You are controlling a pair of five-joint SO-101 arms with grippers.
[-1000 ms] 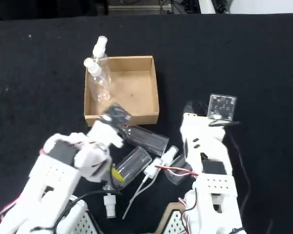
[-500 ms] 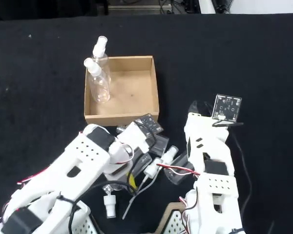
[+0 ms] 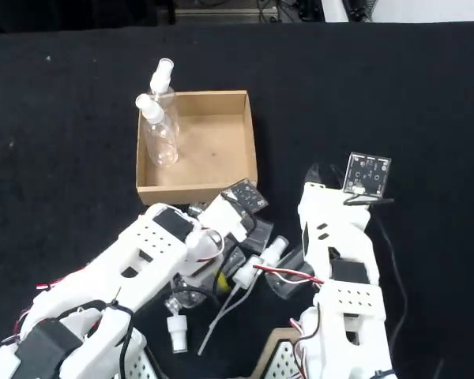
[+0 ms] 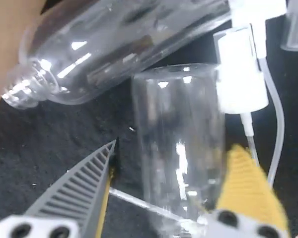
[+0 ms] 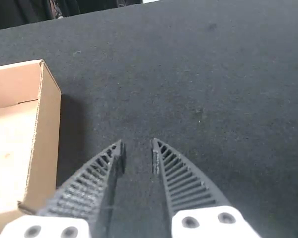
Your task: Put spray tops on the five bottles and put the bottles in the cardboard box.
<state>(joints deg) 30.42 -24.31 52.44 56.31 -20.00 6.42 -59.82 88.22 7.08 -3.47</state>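
Observation:
In the left wrist view my left gripper is open, and a clear topless bottle lies between its grey and yellow fingers, with a gap on the grey side. A second clear bottle lies just beyond it, and a white spray top with its tube lies beside them. From above, the left gripper sits over these bottles in front of the cardboard box. Two capped bottles stand in the box's left side. My right gripper is shut on nothing, right of the box.
A loose spray top with a long tube and another white top lie near the front edge. A third clear bottle lies partly under the right arm. Black cloth stretches bare at the right and back.
The left arm swung right and forward from the box's front corner and came down over the lying bottles, its fingers now either side of one. The right arm barely shifted.

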